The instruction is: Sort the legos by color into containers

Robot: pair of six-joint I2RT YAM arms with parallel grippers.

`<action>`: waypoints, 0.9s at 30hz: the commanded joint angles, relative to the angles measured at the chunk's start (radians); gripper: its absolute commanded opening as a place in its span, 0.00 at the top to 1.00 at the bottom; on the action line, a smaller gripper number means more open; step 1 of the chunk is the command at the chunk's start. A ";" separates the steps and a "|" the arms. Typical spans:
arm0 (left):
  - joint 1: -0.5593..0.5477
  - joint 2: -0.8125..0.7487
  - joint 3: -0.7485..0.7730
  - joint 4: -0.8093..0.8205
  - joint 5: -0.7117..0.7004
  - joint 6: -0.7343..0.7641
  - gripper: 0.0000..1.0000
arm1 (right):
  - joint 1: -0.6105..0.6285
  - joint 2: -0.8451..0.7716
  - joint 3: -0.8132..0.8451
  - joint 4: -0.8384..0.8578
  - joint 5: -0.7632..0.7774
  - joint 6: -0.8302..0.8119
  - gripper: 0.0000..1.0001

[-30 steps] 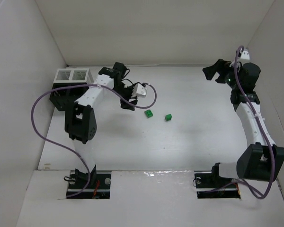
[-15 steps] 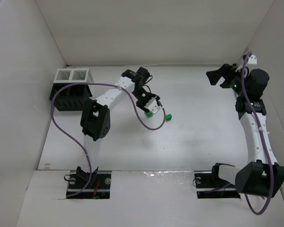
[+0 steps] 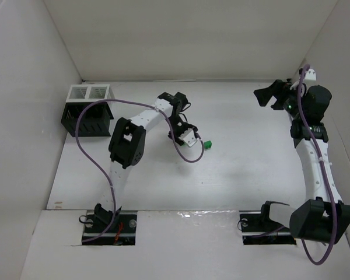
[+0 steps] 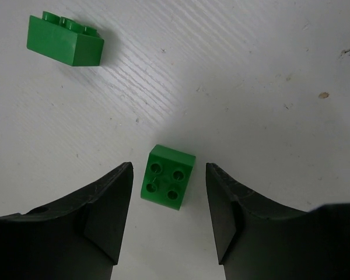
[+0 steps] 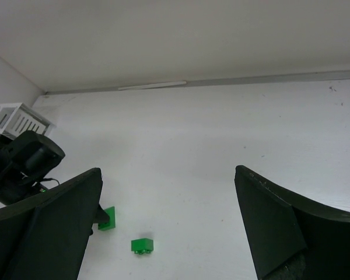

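the green brick point(image 4: 167, 184) sits on the table point(image 4: 268, 87) right between the jaws of your left claw point(image 4: 168, 170). a strip of bare table shows on each side of it, so the claw is released: it is around the brick but not grasping it. the brick is turned a little against the pads, so its sides are not parallel to them. twist the wrist slightly to match, or clench slowly and let the pads square it up rather than snapping shut and flicking it out. it looks wise to keep the tips low, so the pads meet the flat sides and not the top edge. wait until you see the pads touching both sides before you lift. the second green brick point(image 4: 65, 39) lies near but clear of the jaws, ahead and to one side, so it should not get knocked if you lift straight up before swinging. the rack point(image 3: 87, 111) stands well apart at the far left of the table. you cannot tell from here which compartment takes green, so check as you come over it. your right claw point(image 3: 267, 96) is wide open at the far right, grasping nothing. it is well away from both bricks, so leave it there.
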State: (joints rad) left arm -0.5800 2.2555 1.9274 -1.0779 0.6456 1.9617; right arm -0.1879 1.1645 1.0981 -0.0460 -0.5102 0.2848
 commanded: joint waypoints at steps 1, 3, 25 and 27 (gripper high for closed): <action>0.003 0.012 0.048 -0.051 -0.007 0.078 0.50 | -0.013 -0.025 0.002 0.018 -0.017 0.004 0.00; 0.003 0.022 0.057 -0.051 -0.008 0.078 0.46 | -0.013 -0.025 -0.007 0.018 -0.017 0.004 0.00; 0.034 -0.022 -0.004 -0.051 -0.014 -0.007 0.95 | -0.031 -0.002 -0.007 0.043 -0.076 0.039 0.02; 0.043 -0.059 -0.014 -0.039 0.021 -0.131 0.95 | -0.022 0.027 0.003 0.052 -0.085 0.039 0.02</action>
State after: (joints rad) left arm -0.5598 2.3085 1.9408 -1.0748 0.5934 1.9362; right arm -0.2111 1.1679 1.0966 -0.0422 -0.5594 0.3061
